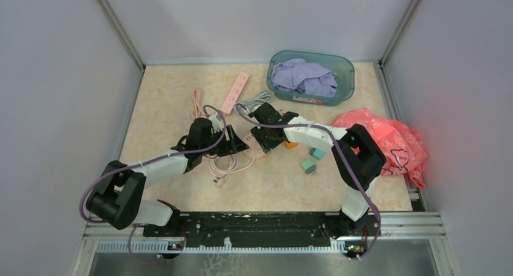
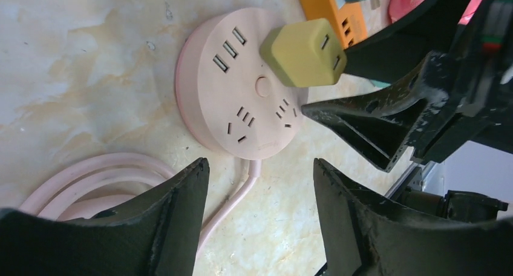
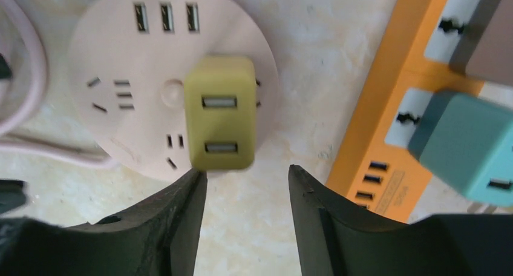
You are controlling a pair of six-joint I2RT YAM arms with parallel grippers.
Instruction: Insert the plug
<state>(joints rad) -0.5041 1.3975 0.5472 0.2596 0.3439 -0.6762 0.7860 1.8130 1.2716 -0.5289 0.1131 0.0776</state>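
Lowest in the right wrist view, the right pincer [image 3: 247, 173] stands spread, pinching nothing, its left finger just beside the olive plug [image 3: 219, 112]. The plug sits on the round pink hub [image 3: 91, 46] at mid-frame and looks seated, though I can't tell if it's fully home. The left pincer [image 2: 260, 162] is spread too and empty, near the hub's rim. Best move, I'd say: draw the right fingers straight back without clipping the plug, and brace the hub if a final press is needed. Farther right lies the orange strip [image 3: 396, 64] with a teal plug [image 3: 466, 149] on it. Its small print by the USB ports is too blurred to read, and no brand is legible.
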